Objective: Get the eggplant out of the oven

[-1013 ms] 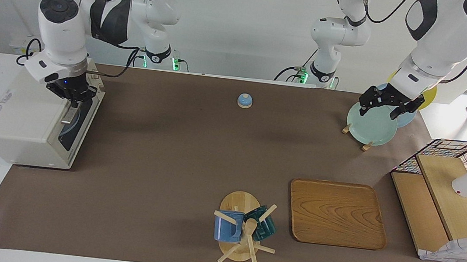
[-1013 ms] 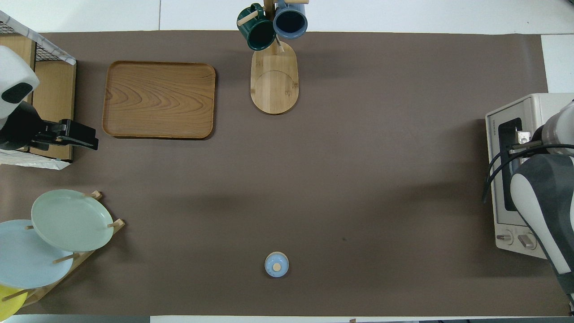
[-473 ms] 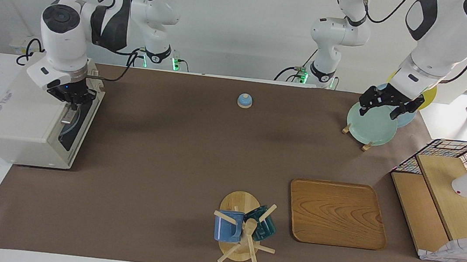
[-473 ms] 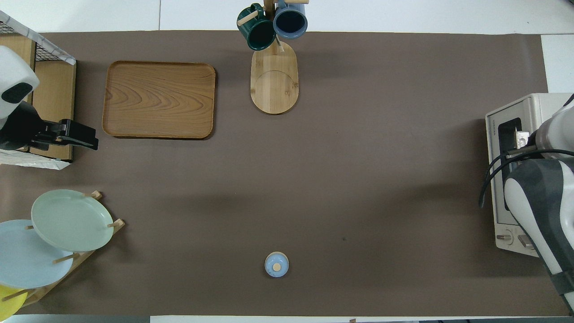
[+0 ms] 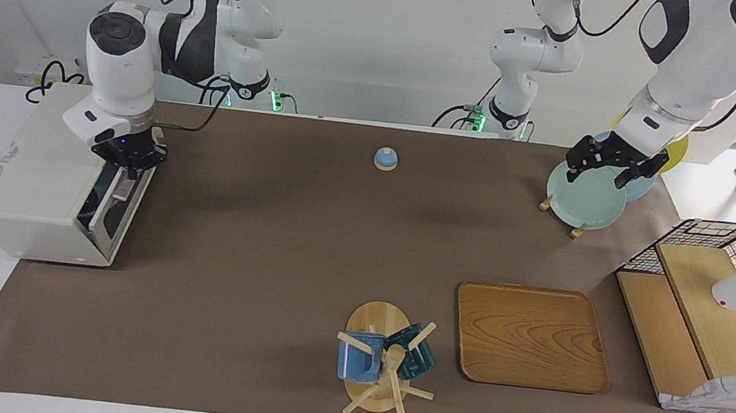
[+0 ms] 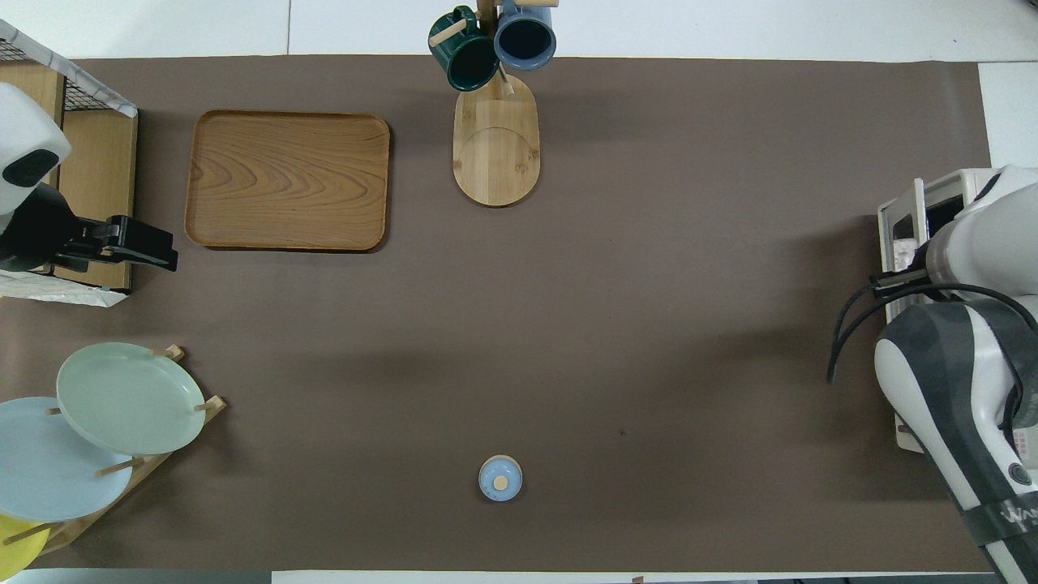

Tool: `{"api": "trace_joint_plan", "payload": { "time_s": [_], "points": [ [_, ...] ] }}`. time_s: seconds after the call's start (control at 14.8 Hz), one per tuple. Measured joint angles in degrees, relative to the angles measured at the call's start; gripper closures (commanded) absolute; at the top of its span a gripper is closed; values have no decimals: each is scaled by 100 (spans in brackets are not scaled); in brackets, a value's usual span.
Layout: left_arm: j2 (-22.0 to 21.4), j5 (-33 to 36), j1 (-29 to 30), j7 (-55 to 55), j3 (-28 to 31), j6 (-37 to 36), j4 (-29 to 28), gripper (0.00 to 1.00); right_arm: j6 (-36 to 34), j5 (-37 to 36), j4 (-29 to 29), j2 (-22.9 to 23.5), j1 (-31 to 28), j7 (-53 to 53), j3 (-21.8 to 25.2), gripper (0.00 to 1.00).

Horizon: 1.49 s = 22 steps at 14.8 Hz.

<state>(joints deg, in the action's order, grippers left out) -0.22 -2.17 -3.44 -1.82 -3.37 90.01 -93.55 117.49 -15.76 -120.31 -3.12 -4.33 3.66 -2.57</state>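
Observation:
The cream-white oven (image 5: 31, 182) stands at the right arm's end of the table, and its edge shows in the overhead view (image 6: 900, 235). Its glass door (image 5: 109, 213) is tilted a little way out at the top. My right gripper (image 5: 129, 174) is shut on the door's handle bar (image 5: 122, 190); in the overhead view the arm covers it. The eggplant is hidden. My left gripper (image 5: 611, 170) waits open and empty in the air by the wooden shelves, and its fingers (image 6: 154, 253) also show from overhead.
A plate rack (image 6: 146, 454) holds green, blue and yellow plates. A wooden tray (image 5: 531, 336), a mug tree (image 5: 384, 364) with a blue and a teal mug, a small blue bell (image 5: 385, 158) and a black wire basket (image 5: 718, 236) over wooden shelves also stand on the brown mat.
My right gripper has moved away from the oven's front with the handle, and the door has swung from closed to partly open. The left arm has not moved.

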Motion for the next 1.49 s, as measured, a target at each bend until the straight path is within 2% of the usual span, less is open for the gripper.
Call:
{"api": "trace_joint_plan", "payload": {
  "time_s": [0.14,0.41,0.74,0.88,1.08,1.15,1.22,1.28,1.35,1.49],
  "points": [
    [0,0,0,0,0,0,0,0,382,276,-247,64,178,-185,-14,100],
    [0,0,-5,0,-7,0,0,0,1285,341,-641,566,481,-794,-27,100],
    [-3,0,-7,0,-11,19,-22,0,1745,422,-729,1002,502,-1055,-44,100],
    [-76,0,-20,0,-33,302,-295,0,1773,670,-721,1013,549,-1102,-36,100],
    [-322,0,-93,0,-69,982,-1133,0,1729,1125,-662,1001,893,-1314,-31,100],
    [-382,0,-106,0,-81,1129,-1359,0,1586,1130,-569,984,1011,-1441,-33,87],
    [-420,0,-134,0,-83,1297,-1564,0,1270,1130,-381,959,1071,-1515,-33,61],
    [-431,0,-175,0,-86,1529,-1761,0,869,1130,-132,924,1077,-1534,-26,56],
    [-422,0,-240,0,-87,1825,-1966,0,482,1096,106,873,1072,-1534,6,46],
    [-363,0,-375,-1,-91,2399,-2371,0,-41,694,387,761,1060,-1525,70,45]
  ]
}}
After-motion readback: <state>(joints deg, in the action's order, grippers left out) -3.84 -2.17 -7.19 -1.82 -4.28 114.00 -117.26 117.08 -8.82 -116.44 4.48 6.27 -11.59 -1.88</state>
